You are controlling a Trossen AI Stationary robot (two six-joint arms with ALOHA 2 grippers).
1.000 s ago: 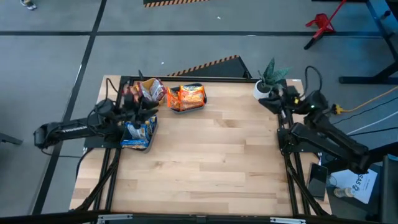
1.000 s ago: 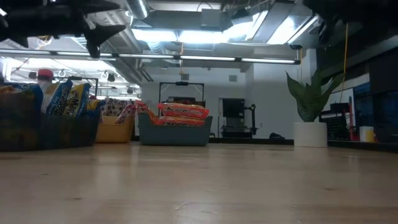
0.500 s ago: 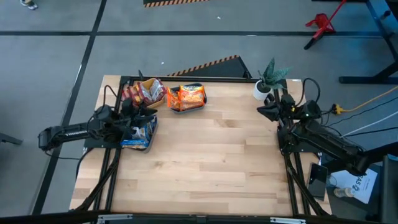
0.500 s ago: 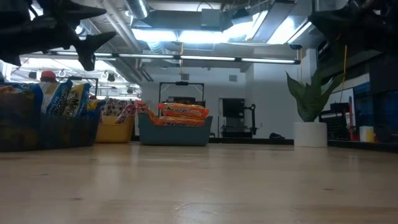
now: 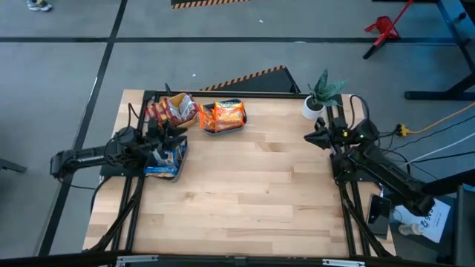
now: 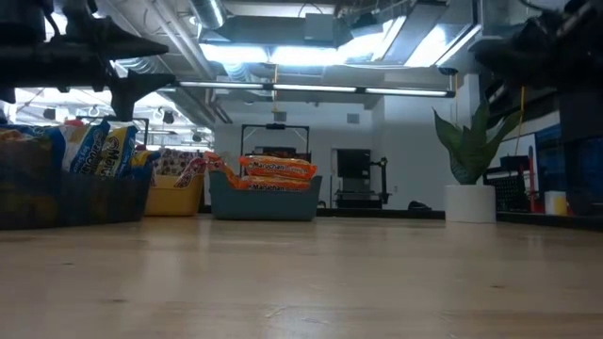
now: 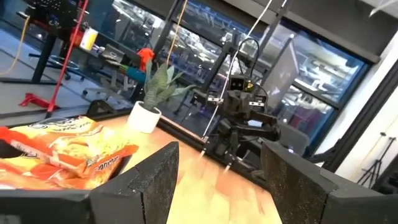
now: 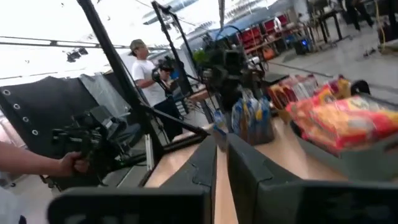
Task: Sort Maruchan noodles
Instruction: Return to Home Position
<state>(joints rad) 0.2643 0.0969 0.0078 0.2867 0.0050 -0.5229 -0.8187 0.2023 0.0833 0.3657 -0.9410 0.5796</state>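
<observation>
as both arms drew back toward rest, the left gripper (image 7: 217,154), released, hung well apart from the plant (image 5: 320,93), the right gripper (image 8: 221,148) sat clenched on nothing just beside it, and the maruchan noodles (image 5: 221,115) lay in bins (image 6: 268,205) far across from it, so sorting looked finished.

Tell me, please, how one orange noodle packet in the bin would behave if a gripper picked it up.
The orange noodle packets look glossy and crinkled, so a wrapper would probably give and might slip in a grip. They are heaped above the rim of their bin, so lifting one could drag a neighbour. The thin film suggests they are light.
</observation>
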